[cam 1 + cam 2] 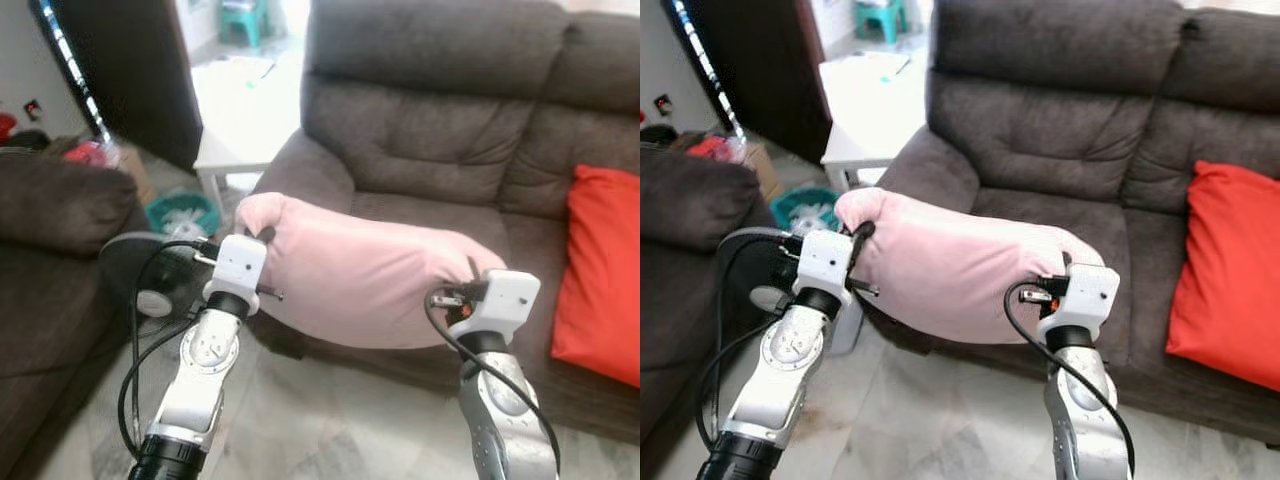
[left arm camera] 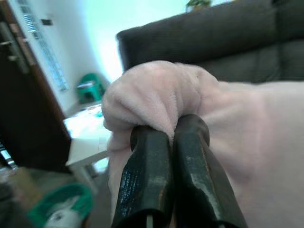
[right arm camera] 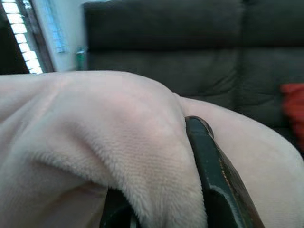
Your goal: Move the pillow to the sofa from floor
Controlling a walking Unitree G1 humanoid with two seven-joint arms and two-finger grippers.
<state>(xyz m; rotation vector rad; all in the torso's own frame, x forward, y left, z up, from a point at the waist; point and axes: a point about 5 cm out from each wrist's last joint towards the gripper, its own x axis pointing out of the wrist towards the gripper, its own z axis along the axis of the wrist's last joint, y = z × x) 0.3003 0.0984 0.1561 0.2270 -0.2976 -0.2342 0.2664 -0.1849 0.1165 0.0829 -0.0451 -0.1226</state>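
The pink pillow (image 1: 365, 275) hangs in the air between the two arms, clear of the floor, its far side over the front edge of the brown sofa (image 1: 440, 130) and the seat cushion at about twelve o'clock from it. The left gripper (image 2: 172, 142) holds the pillow's nine o'clock end, its two black fingers pressed together on a bunched fold of plush; the right gripper (image 3: 190, 156) holds the three o'clock end, its fingers clamped with fabric wrapped over them. The step in hand looks like the carry onto the seat, and doing it well probably means moving both arms forward together at equal height so the soft pillow neither sags nor twists out of either pinch, then lowering it onto the bare seat before either grip loosens. It is best aimed at nine o'clock of the red cushion (image 1: 600, 270), which leans against the sofa back at three o'clock. The head views give the layout: the sofa, a white table (image 1: 235, 130) at eleven o'clock beyond the sofa arm, a teal basket (image 1: 183, 213) and a dark fan (image 1: 150, 275) at nine o'clock on the floor. The wrist views instead show how thin each hold is, a small pinch on the left, a deeper fold on the right.
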